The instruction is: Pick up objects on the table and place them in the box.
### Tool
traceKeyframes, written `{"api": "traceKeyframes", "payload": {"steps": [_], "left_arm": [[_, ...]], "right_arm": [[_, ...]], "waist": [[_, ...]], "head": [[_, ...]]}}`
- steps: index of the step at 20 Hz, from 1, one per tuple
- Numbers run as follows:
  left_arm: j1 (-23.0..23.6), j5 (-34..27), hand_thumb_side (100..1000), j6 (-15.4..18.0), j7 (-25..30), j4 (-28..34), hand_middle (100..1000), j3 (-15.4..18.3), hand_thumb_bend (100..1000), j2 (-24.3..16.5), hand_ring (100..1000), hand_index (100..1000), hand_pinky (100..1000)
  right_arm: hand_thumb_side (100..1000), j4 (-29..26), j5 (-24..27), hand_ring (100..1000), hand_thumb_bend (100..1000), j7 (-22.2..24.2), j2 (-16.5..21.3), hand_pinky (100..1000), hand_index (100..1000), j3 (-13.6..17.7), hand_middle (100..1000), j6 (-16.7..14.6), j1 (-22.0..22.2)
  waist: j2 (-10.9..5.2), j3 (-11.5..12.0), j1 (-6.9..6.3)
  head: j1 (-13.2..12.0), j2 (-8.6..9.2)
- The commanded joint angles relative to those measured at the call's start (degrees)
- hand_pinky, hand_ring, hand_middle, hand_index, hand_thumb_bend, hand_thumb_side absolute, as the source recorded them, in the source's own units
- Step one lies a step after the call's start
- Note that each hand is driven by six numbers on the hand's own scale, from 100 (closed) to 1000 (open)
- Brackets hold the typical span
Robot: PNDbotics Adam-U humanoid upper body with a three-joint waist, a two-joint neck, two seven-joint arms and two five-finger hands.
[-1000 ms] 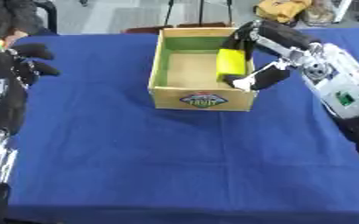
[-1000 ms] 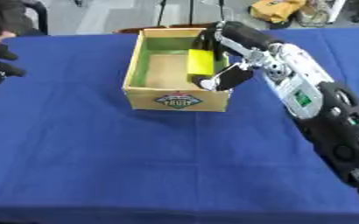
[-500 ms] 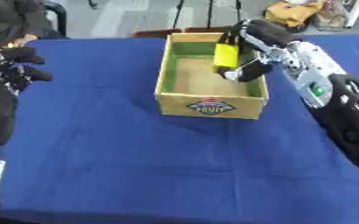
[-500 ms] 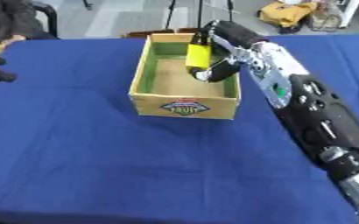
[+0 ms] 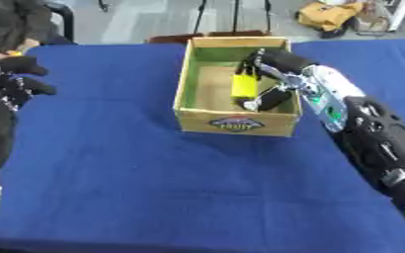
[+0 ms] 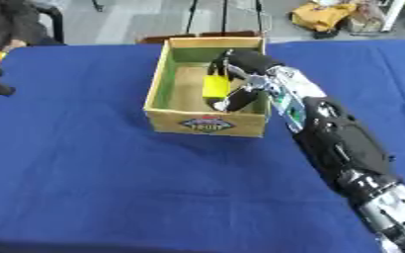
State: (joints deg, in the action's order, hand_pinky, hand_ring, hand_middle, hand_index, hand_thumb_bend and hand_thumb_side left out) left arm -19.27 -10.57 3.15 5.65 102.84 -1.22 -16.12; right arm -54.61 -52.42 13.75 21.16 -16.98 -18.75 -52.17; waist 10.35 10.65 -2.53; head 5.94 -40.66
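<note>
1. The yellow object (image 5: 244, 85) is a flat, upright block held inside the box (image 5: 233, 123), over its right half, and we cannot tell whether it touches the floor of the box
2. Nearest us lies the blue tablecloth (image 5: 171, 188), and we see no other loose object on it
3. Our right hand (image 5: 271, 79) reaches in over the right wall, its fingers and thumb curled around the yellow object and pinching it
4. We judge the object light and fairly stiff, with smooth faces that may slip; its flat sides are the best place to hold, as our hand does now
5. The right wall of the box stands close beside our wrist and could catch the hand as we let go and lift out
6. Our left hand (image 5: 14, 85) sits idle at the left edge, well apart from the box, fingers relaxed and holding nothing
7. Beyond the table, a yellow bag (image 5: 325, 16) lies on the floor, out of the way
</note>
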Motion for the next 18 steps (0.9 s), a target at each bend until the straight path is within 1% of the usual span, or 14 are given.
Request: {"api": "traceKeyframes", "payload": {"steps": [1, 2, 3, 4, 5, 7, 8, 9, 12, 14, 15, 17, 18], "left_arm": [[-0.94, -0.17, 857, 0.07, 0.14, 1.28, 605, 0.11, 851, -0.39, 541, 740, 694], [-0.93, -0.17, 857, 0.06, 0.15, 1.27, 605, 0.11, 852, -0.39, 541, 740, 694], [-0.93, -0.16, 857, 0.06, 0.14, 1.26, 605, 0.11, 852, -0.39, 541, 740, 694], [-0.93, -0.16, 857, 0.06, 0.14, 1.26, 605, 0.12, 852, -0.38, 541, 740, 694], [-0.91, -0.15, 857, 0.05, 0.12, 1.24, 605, 0.12, 853, -0.36, 540, 740, 694], [-0.9, -0.12, 857, 0.03, 0.12, 1.21, 605, 0.11, 854, -0.34, 540, 740, 694], [-0.89, -0.11, 857, 0.03, 0.12, 1.21, 605, 0.1, 854, -0.34, 540, 740, 694], [-0.87, -0.09, 857, 0.03, 0.12, 1.2, 604, 0.11, 854, -0.36, 540, 740, 694], [-0.82, -0.04, 857, 0.04, 0.06, 1.18, 604, 0.16, 855, -0.37, 539, 739, 693], [-0.77, -0.02, 857, 0.07, -0.01, 1.2, 604, 0.21, 855, -0.38, 539, 739, 693], [-0.73, -0.01, 856, 0.07, -0.05, 1.21, 604, 0.24, 856, -0.4, 539, 739, 693], [-0.67, 0.03, 857, 0.1, -0.16, 1.23, 604, 0.32, 856, -0.42, 539, 738, 693], [-0.63, 0.04, 857, 0.12, -0.2, 1.24, 604, 0.34, 856, -0.45, 539, 738, 693]], "right_arm": [[416, 0.38, -0.97, 620, 270, 1.39, 0.14, 701, 790, 0.27, 547, -1.63, -0.84], [458, 0.44, -0.99, 670, 345, 1.98, 0.13, 721, 831, 0.24, 622, -2.01, -0.84], [480, 0.39, -0.96, 705, 389, 2.58, 0.14, 738, 856, 0.19, 676, -2.44, -0.84], [488, 0.26, -0.91, 722, 405, 3.08, 0.19, 748, 866, 0.2, 700, -2.78, -0.85], [517, 0.1, -0.84, 769, 464, 3.51, 0.27, 780, 899, 0.25, 772, -3.0, -0.89], [543, -0.27, -0.66, 815, 530, 4.11, 0.43, 814, 932, 0.4, 849, -3.12, -0.96], [554, -0.48, -0.56, 829, 555, 4.22, 0.52, 823, 940, 0.49, 872, -3.07, -0.99], [561, -0.73, -0.51, 839, 573, 4.23, 0.65, 830, 945, 0.55, 887, -2.97, -1.01], [579, -1.62, -0.2, 857, 588, 3.95, 0.97, 845, 956, 0.76, 909, -2.46, -0.99], [594, -2.98, 0.57, 854, 571, 3.0, 1.28, 843, 955, 1.08, 900, -1.8, -0.96], [613, -3.97, 1.25, 837, 540, 2.29, 1.46, 832, 949, 1.31, 871, -1.35, -0.97], [618, -6.6, 3.5, 817, 481, 0.45, 1.9, 820, 932, 1.97, 830, -0.02, -0.86], [616, -8.0, 4.99, 815, 477, -0.41, 2.15, 819, 928, 2.26, 820, 0.8, -0.74]], "waist": [[-0.83, 0.13, 0.02], [-0.83, 0.15, 0.04], [-0.83, 0.16, 0.1], [-0.82, 0.16, 0.14], [-0.82, 0.15, 0.2], [-0.83, 0.1, 0.26], [-0.83, 0.07, 0.27], [-0.83, 0.03, 0.27], [-0.82, -0.12, 0.24], [-0.81, -0.25, 0.19], [-0.8, -0.35, 0.17], [-0.72, -0.59, 0.17], [-0.69, -0.69, 0.17]], "head": [[0.06, 0.79], [0.05, 0.81], [0.01, 0.8], [-0.03, 0.79], [-0.09, 0.77], [-0.16, 0.75], [-0.18, 0.75], [-0.22, 0.74], [-0.33, 0.7], [-0.48, 0.65], [-0.53, 0.62], [-0.49, 0.63], [-0.45, 0.64]]}}
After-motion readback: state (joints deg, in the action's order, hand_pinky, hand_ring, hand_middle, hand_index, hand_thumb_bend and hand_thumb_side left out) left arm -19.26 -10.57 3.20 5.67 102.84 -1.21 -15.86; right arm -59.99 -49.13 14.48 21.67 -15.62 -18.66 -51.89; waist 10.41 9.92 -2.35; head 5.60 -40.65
